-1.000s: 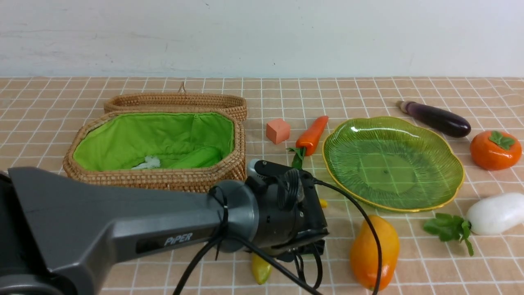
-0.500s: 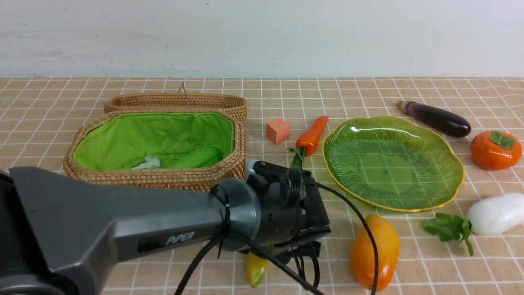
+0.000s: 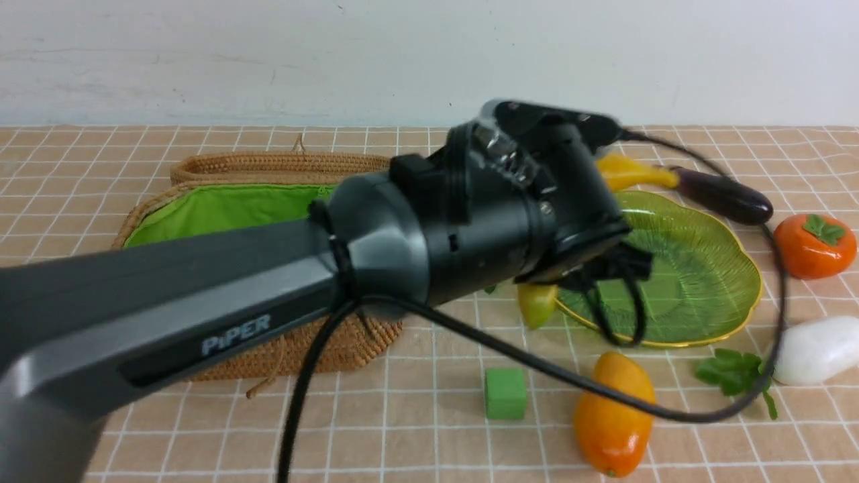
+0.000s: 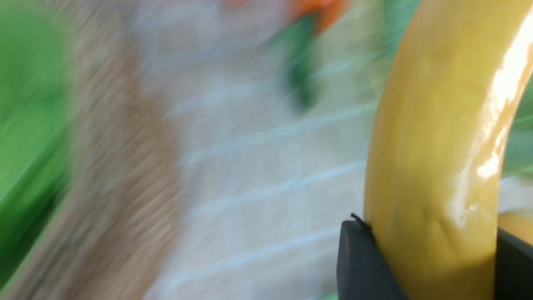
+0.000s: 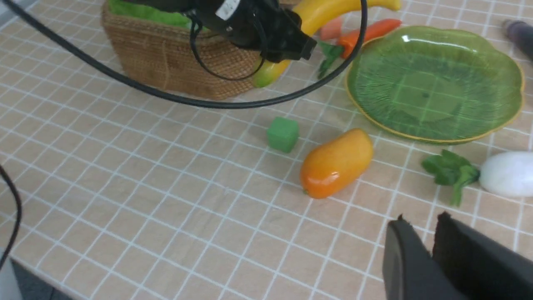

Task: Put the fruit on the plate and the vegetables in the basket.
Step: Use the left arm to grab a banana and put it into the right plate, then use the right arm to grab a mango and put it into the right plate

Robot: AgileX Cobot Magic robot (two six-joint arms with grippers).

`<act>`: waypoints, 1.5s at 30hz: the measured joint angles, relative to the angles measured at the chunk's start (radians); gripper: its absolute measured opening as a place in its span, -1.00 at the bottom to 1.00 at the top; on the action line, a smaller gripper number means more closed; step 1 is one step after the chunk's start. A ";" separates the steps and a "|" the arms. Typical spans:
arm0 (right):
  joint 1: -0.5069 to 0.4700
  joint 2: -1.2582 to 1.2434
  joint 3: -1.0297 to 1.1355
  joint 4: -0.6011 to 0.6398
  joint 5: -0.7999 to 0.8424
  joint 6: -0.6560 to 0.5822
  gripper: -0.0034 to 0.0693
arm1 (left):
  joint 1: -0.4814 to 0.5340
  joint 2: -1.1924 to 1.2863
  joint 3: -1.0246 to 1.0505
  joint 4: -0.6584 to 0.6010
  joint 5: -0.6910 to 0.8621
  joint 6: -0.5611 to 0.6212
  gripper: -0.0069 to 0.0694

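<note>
My left gripper is shut on the yellow banana and holds it in the air between the basket and the green plate. In the front view the wrist hides the jaws, and both ends of the banana stick out. The mango lies in front of the plate. The persimmon, eggplant and white radish lie to the plate's right. The carrot lies beside the plate's left rim. My right gripper hovers near the mango, partly open and empty.
A small green cube sits on the cloth left of the mango. An orange-pink cube lies beside the carrot. The left arm's cable loops over the mango and the radish leaves. The basket's lid lies open behind it.
My left arm has risen from the table's front and swung back and right toward the plate, carrying the banana. The green cube now shows where the arm was.
</note>
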 joint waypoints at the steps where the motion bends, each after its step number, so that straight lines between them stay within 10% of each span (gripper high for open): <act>1: 0.000 0.000 0.000 -0.007 0.000 0.009 -0.57 | 0.001 0.051 -0.093 -0.048 -0.026 0.082 -0.02; 9: 0.000 0.000 0.000 0.030 0.000 0.013 -0.56 | 0.055 0.444 -0.634 -0.221 0.029 0.421 -0.02; 19: 0.000 0.000 0.000 0.039 0.000 0.014 -0.55 | 0.074 0.671 -0.823 -0.215 -0.068 0.467 0.00; 33: 0.000 0.000 0.000 -0.045 0.000 0.025 -0.54 | 0.080 0.617 -0.824 -0.225 -0.029 0.467 0.54; 37: 0.000 0.000 0.000 -0.045 0.001 0.025 -0.54 | 0.081 0.563 -0.825 -0.226 0.068 0.461 0.42; 45: 0.000 0.049 0.000 -0.046 0.000 0.046 -0.53 | 0.224 0.510 -0.833 -0.370 0.310 0.585 -0.43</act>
